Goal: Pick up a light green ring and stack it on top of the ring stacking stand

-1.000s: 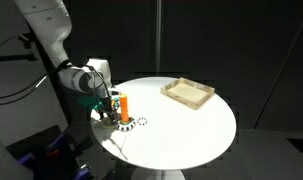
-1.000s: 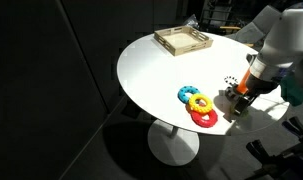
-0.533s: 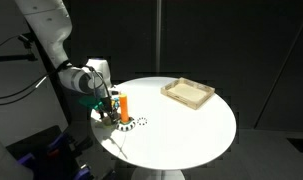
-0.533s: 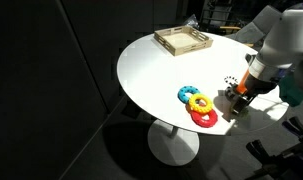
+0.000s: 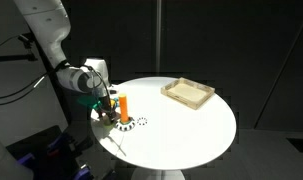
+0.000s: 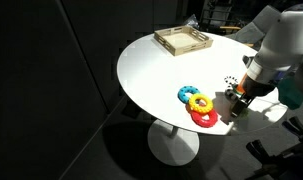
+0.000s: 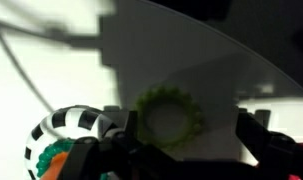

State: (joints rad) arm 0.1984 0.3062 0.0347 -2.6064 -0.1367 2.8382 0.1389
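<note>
The step in hand looks like the approach to the grasp: nothing is lifted yet. In the wrist view the light green ring [image 7: 171, 118] lies flat on the counter [image 7: 191, 60], in the arm's shadow, its toothed rim whole and its hole clear. The fingers [image 7: 266, 140] are spread, one dark tip at about 4 o'clock from the ring and the other at about 8 o'clock, with nothing between them but the ring's near edge. I cannot tell whether either tip touches it. The stand's black-and-white base sits just beside the green ring, at its 9 o'clock.

In an exterior view the gripper [image 5: 108, 110] hangs low at the edge of the counter, close to the ring stacking stand [image 5: 121, 104], whose orange peg stands upright and bare. The dotted ring is at the stand's 4 o'clock, and the wooden tray [image 5: 187, 93] is well apart at its 2 o'clock. In an exterior view the blue, yellow and red rings [image 6: 197, 105] lie in a cluster, away from the gripper. Both exterior views show the green ring only partly, dim under the gripper.

Next, by my reading, the fingers need to settle lower so that they straddle the ring's band. They should then pinch it without nudging the stand, lift it clear, bring the hole over the peg's tip and release.
</note>
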